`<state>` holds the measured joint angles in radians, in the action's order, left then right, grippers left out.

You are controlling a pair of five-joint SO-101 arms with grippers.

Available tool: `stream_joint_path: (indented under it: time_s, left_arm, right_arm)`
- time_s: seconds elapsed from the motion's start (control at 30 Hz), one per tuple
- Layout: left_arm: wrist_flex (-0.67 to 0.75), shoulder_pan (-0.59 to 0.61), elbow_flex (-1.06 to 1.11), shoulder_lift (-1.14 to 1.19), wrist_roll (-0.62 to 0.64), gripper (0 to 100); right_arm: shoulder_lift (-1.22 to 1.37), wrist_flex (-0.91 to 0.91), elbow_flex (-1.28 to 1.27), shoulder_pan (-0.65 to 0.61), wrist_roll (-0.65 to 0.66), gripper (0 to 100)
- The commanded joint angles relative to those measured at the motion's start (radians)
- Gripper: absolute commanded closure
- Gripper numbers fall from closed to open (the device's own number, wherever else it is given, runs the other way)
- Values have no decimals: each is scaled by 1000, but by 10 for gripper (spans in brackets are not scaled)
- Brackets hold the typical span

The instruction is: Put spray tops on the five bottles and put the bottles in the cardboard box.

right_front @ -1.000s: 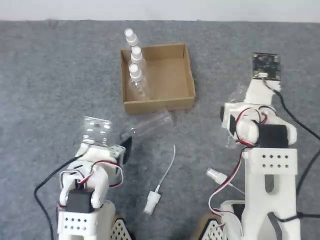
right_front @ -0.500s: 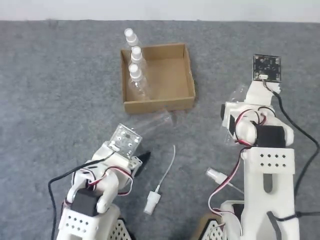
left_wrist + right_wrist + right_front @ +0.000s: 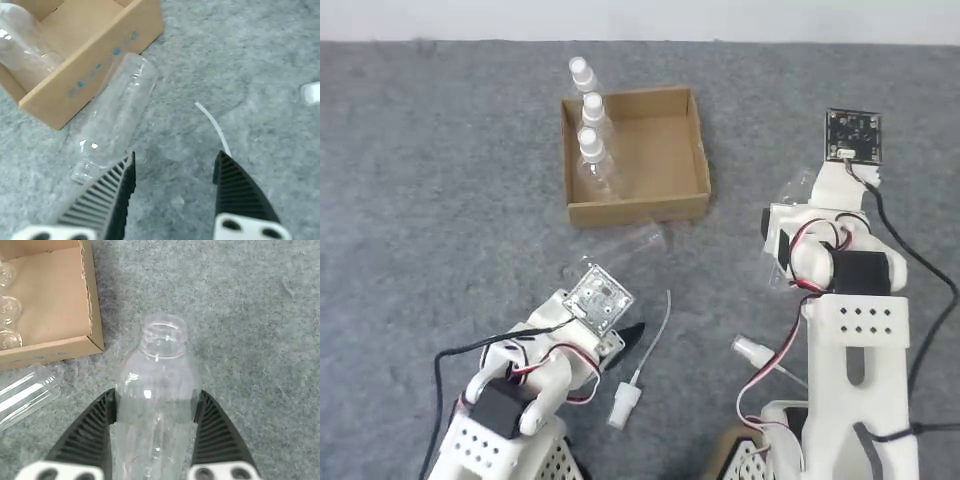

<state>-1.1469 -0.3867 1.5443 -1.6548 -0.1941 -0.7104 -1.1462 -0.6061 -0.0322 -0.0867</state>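
Cardboard box [image 3: 640, 211] on grey carpet, three capped bottles [image 3: 592, 150] along one wall | uncapped bottle [image 3: 117, 112] lying just outside the box front | left gripper [image 3: 176, 165] spread wide, empty, near a loose spray top [image 3: 623, 402] | right gripper [image 3: 155, 402] clamped on an open-necked bottle [image 3: 159, 365]

The surface [image 3: 440, 150] is covered by grey, felt-like carpet; along its far edge a pale strip [image 3: 720, 20] is seen.
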Motion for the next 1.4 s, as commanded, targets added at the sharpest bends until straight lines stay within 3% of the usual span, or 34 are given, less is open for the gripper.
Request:
stream_joint_path:
  time_s: [0.0, 0.4, 0.67, 0.77, 1.1, 1.37]
  left_arm:
    - [51, -21, -36, 146, -11, 761]
    - [138, -91, -194, 663, -6, 761]
    - [-95, -92, -447, 824, -84, 758]
    - [-98, -100, -469, 904, -89, 758]
    - [-86, -304, -503, 1162, -81, 757]
    - [-77, -315, -535, 1315, -89, 761]
  right_arm:
    - [-35, 24, 15, 19, 5, 991]
    - [-35, 85, -29, 18, 5, 991]
    - [-35, 85, -29, 19, 5, 991]
    - [-35, 84, -29, 19, 5, 991]
    - [-35, 82, -29, 19, 6, 991]
    - [-35, 82, -29, 19, 6, 990]
